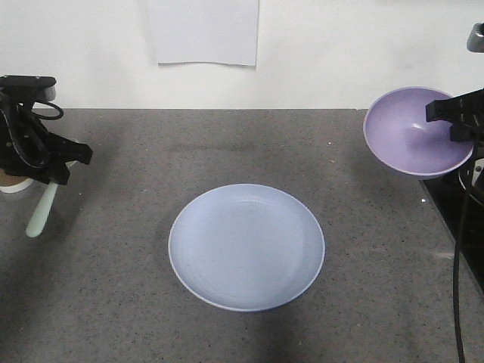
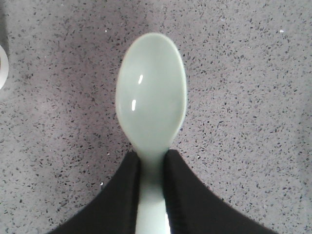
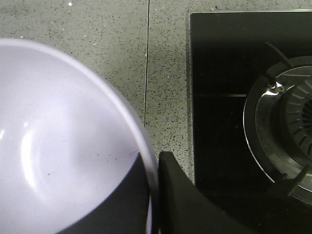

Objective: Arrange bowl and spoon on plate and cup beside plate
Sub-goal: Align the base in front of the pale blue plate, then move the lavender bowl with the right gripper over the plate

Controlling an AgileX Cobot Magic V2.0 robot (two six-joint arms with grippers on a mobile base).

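My left tool (image 2: 152, 170) is clamped on the spoon (image 2: 151, 92), both black fingers (image 2: 122, 200) pinching the handle just behind the spoon's oval end. From the front view the spoon hangs down off that tool at the far left of the desk (image 1: 136, 302), rounded end lowest; I cannot tell whether the tip touches the surface. Just behind my left tool sits the cup (image 1: 9, 180), mostly hidden, only a bit of brown side and a white band showing.

Over on the right, my right tool (image 1: 454, 125) is closed on the rim of the bowl (image 1: 412, 132), one finger (image 3: 180, 200) outside the wall. The bowl is tilted, its inside facing up. Beneath that wrist lie the desk edge and a black hob (image 3: 219, 73) with a metal burner (image 3: 287, 131).

The plate lies flat in the middle of the desk, well apart from both tools, nothing on it.
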